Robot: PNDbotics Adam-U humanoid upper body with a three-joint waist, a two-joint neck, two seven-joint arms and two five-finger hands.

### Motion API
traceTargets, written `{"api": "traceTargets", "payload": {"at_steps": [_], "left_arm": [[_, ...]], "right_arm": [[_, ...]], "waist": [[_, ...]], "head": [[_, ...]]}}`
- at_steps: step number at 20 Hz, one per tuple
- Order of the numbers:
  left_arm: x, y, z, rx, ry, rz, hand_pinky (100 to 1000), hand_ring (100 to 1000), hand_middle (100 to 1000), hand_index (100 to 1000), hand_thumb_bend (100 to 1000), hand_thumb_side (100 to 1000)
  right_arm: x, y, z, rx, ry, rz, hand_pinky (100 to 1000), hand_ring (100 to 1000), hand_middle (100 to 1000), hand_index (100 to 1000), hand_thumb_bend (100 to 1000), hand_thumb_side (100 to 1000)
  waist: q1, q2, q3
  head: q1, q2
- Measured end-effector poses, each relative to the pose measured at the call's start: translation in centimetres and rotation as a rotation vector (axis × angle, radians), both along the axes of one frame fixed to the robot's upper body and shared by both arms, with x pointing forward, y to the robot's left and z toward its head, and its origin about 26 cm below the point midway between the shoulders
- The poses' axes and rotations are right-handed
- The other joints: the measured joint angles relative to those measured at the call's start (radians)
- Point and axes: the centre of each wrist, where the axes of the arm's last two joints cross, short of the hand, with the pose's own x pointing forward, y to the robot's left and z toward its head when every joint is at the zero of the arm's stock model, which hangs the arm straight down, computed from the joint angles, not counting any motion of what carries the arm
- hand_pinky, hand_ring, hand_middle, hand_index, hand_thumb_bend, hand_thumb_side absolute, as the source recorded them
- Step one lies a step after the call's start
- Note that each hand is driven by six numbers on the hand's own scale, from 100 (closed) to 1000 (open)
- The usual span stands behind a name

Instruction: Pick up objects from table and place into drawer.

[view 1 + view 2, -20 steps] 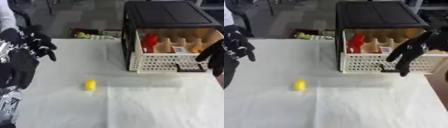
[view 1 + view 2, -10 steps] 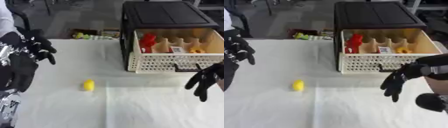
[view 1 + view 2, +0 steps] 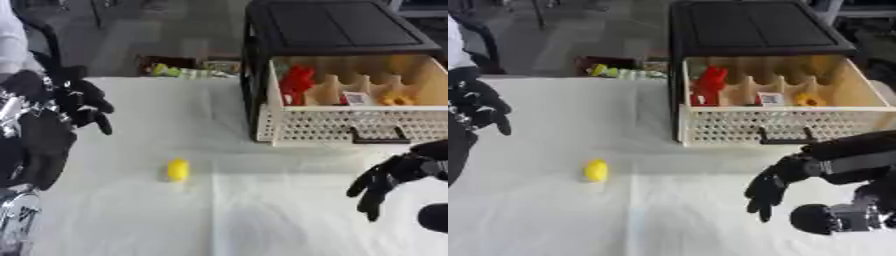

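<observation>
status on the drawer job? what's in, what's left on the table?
Done: the open drawer already holds a red object, a small white item and a yellow-orange one. In hand: nothing; the right hand hangs empty over the white table in front of the drawer, the left hand sits at the left edge. Left: one yellow object on the table.

No readable text; white label (image 3: 770,98) in drawer (image 3: 763,125) illegible.
</observation>
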Motion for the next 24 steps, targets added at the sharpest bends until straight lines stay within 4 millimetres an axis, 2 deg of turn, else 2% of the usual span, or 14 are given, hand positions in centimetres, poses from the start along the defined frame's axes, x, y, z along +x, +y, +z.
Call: {"api": "traceTargets", "payload": {"at_steps": [8, 17, 24], "left_arm": [[0.0, -0.2, -0.1, 0.014, 0.003, 0.002, 428, 576, 567, 788, 120, 939], [0.0, -0.4, -0.2, 0.026, 0.003, -0.009, 433, 580, 571, 790, 122, 944], [0.0, -0.5, -0.3, 0.033, 0.007, -0.014, 435, 582, 572, 790, 124, 951]], "right_arm": [[2.3, -0.8, -1.4, -0.034, 0.011, -0.087, 798, 968, 757, 923, 129, 1000], [4.0, -2.3, -2.8, -0.080, 0.007, -0.169, 779, 952, 753, 912, 112, 1000], [5.2, -1.9, -3.2, -0.081, 0.003, -0.177, 778, 951, 745, 907, 114, 1000]], "waist": [[0.004, 0.018, 0.008], [0.004, 0.029, 0.016], [0.004, 0.031, 0.022]], "head": [[-0.008, -0.009], [-0.012, -0.020], [-0.018, -0.029]]}}
